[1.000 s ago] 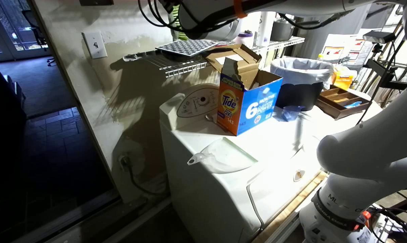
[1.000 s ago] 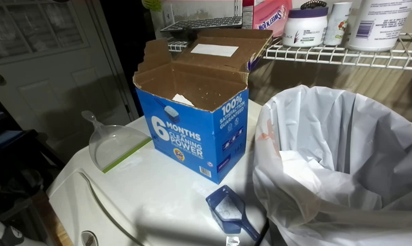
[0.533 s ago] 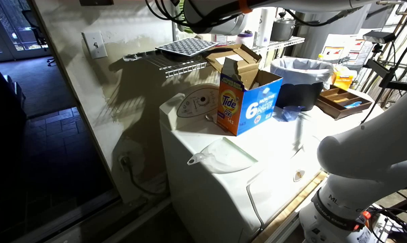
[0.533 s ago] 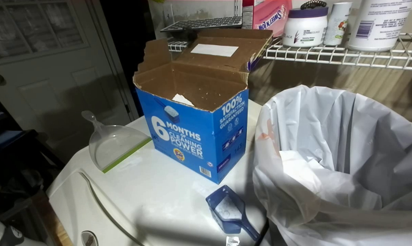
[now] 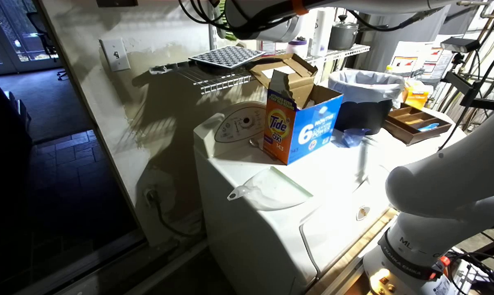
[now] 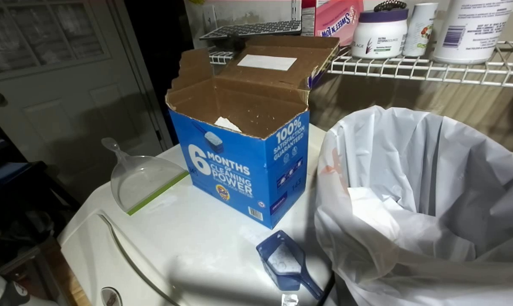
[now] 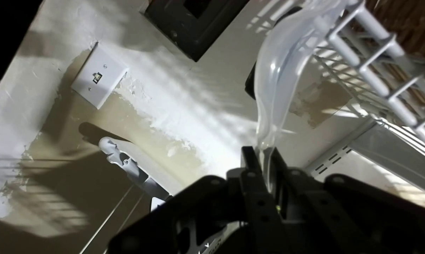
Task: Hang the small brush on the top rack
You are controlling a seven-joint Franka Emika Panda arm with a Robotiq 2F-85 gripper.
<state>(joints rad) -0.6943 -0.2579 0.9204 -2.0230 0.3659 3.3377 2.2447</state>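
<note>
The small brush shows in the wrist view as a translucent plastic handle [image 7: 277, 70]. My gripper [image 7: 262, 148] is shut on the handle, with both fingers against its sides. The handle's far end curves up to the top rack [image 7: 378, 68], a grid of pale grey wire bars at the upper right. It overlaps the nearest bars there; I cannot tell whether it touches or hooks them. Green bristles [image 5: 230, 37] show beside the arm in an exterior view. The gripper is hidden or out of frame in both exterior views.
A lower wire shelf [image 5: 222, 85] holds a checkered panel [image 5: 228, 56], a jar [image 6: 380, 34] and bottles. A Tide box [image 5: 302, 127], clear dustpan [image 5: 273, 190], blue scoop [image 6: 282, 259] and lined bin [image 5: 365, 90] stand on the white machine. A dark frame [image 7: 195, 24] hangs on the wall.
The arm has shifted slightly right in an exterior view, mostly in the first half second. The green bristles have risen almost out of an exterior view. Warm light now falls on the robot's base.
</note>
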